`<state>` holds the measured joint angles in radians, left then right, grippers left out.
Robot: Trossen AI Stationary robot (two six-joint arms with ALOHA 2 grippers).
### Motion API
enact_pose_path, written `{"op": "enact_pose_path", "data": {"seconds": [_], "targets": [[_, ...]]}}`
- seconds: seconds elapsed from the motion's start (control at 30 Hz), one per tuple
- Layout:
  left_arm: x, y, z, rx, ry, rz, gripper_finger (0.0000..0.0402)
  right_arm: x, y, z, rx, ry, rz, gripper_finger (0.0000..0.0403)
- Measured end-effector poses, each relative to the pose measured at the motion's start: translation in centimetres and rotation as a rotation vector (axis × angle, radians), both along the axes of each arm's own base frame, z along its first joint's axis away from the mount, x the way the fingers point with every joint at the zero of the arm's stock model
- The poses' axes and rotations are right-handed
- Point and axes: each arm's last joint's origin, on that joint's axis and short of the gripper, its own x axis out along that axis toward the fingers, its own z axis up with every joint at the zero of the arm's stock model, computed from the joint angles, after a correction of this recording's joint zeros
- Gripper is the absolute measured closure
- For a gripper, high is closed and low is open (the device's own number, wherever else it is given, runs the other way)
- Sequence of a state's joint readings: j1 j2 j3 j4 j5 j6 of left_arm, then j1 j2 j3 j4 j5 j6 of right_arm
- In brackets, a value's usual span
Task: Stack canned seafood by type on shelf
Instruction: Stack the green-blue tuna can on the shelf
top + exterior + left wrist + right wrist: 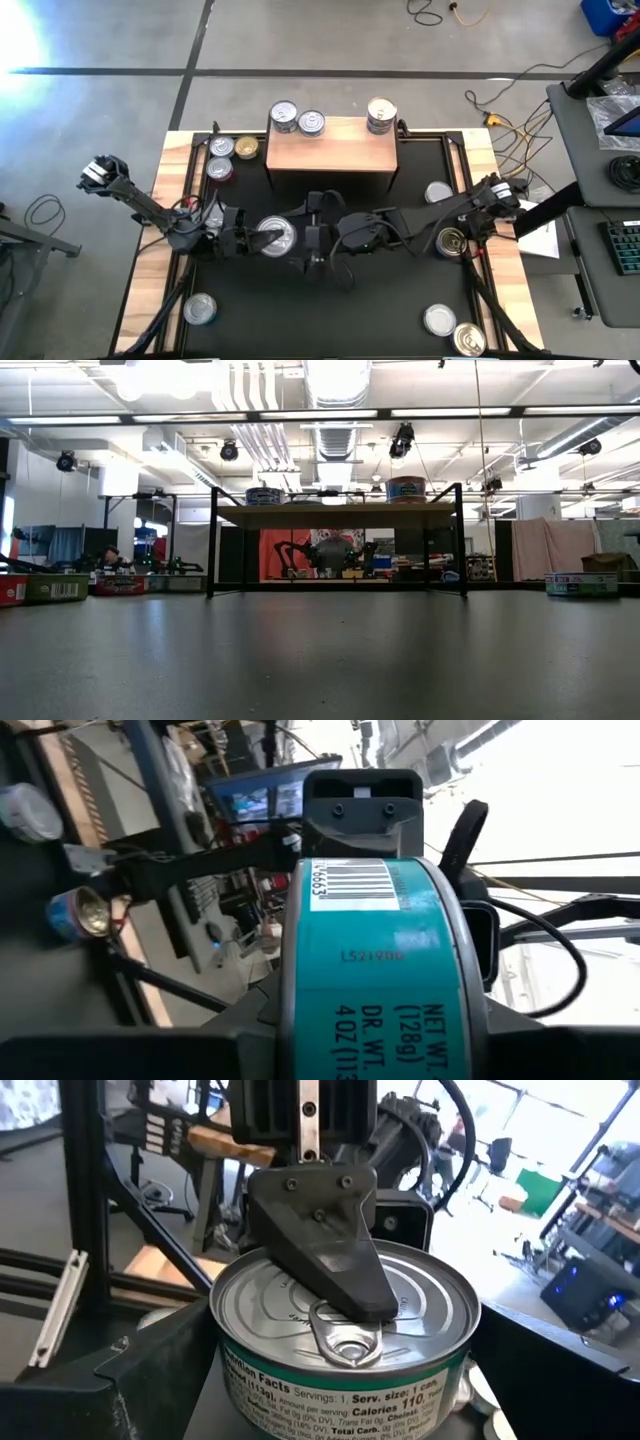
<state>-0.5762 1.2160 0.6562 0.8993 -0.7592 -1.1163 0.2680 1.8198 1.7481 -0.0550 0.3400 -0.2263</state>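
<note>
A round tin with a teal label and a silver pull-tab lid (275, 237) hangs above the middle of the black mat, and my left gripper (262, 238) is shut on it. My right gripper (305, 240) faces it from the table's right, open, its fingers on either side of the tin's wall (300, 1400); whether they touch it I cannot tell. The shelf (330, 148) stands at the far middle. On its wood top rest one single tin (284, 116) (311, 123) and two small stacks (380, 115). My left gripper holds the tin across its height, and one finger (330, 1260) lies flat on the lid (270, 1300), reaching to the pull tab. The lower finger is hidden by the tin. The fingers come in level from the table's left. The tin sits upright, lid up, clear of the mat.
Loose tins lie around the mat: three at the far left (221, 146) (247, 148) (219, 168), two at the right (437, 192) (452, 242), one near left (200, 309), two near right (439, 320) (468, 340). Cables and a desk (600, 150) lie beyond the right edge.
</note>
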Motion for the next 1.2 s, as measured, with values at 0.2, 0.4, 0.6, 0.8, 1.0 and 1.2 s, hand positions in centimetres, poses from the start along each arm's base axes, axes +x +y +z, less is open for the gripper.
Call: {"op": "enact_pose_path", "data": {"seconds": [0.2,0.4,0.6,0.8,1.0,1.2], "targets": [[0.9,-0.6,0.6,0.022,-0.006,-0.010,0.0300,0.0,0.0,0.0,-0.028,-0.001,0.018,0.0002],[1.0,-0.6,0.9,0.055,-0.001,-0.011,0.0300,0.0,0.0,-0.3,-0.036,0.025,0.019,0.0002],[1.0,-0.6,0.8,0.055,0.004,-0.012,0.0300,0.0,-0.1,-0.6,-0.023,0.052,0.010,0.0002],[1.0,-0.6,0.8,0.050,0.002,-0.014,0.0300,-0.1,-0.1,-0.8,0.002,0.072,-0.006,0.0013],[0.6,-0.4,1.0,0.060,-0.005,-0.019,0.0296,-0.1,-0.2,-0.7,-0.004,0.065,-0.047,0.0032],[-0.1,0.2,1.1,0.159,0.049,0.043,0.0220,-0.2,-0.6,-0.1,0.046,0.031,-0.092,0.0034]]}}
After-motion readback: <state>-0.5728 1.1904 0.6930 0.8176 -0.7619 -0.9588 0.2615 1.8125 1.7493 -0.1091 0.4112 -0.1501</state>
